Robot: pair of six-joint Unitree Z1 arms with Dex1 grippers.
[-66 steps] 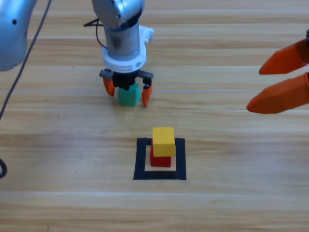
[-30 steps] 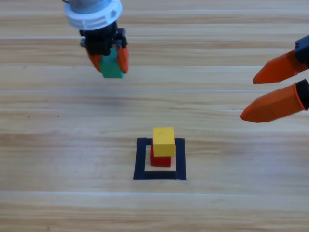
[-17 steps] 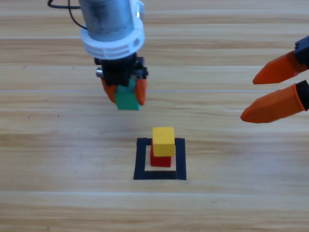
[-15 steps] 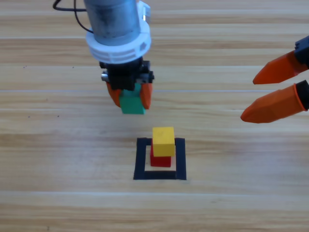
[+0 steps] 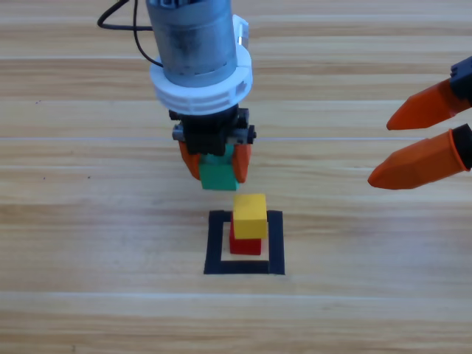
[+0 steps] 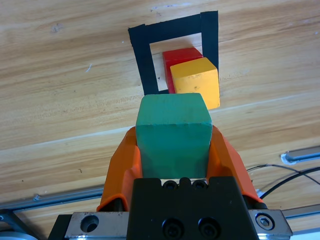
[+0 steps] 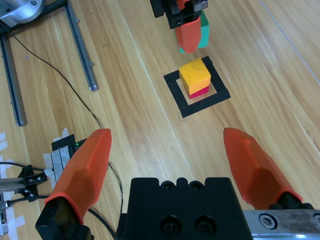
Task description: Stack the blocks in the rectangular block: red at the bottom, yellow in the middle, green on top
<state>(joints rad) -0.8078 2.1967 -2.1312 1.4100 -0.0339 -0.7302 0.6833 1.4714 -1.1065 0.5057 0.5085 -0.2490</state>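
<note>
Though half-hidden — green cube (image 5: 218,176) in left hand (image 5: 216,159)

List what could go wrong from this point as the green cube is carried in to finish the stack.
The left claw, shut on the green cube, is beside the yellow cube, not above it; coming in too low could knock it off the red cube. The yellow cube already sits slightly offset on the red, so an off-centre release inside the tape square might topple the stack. The right claw waits open, well clear.
</note>
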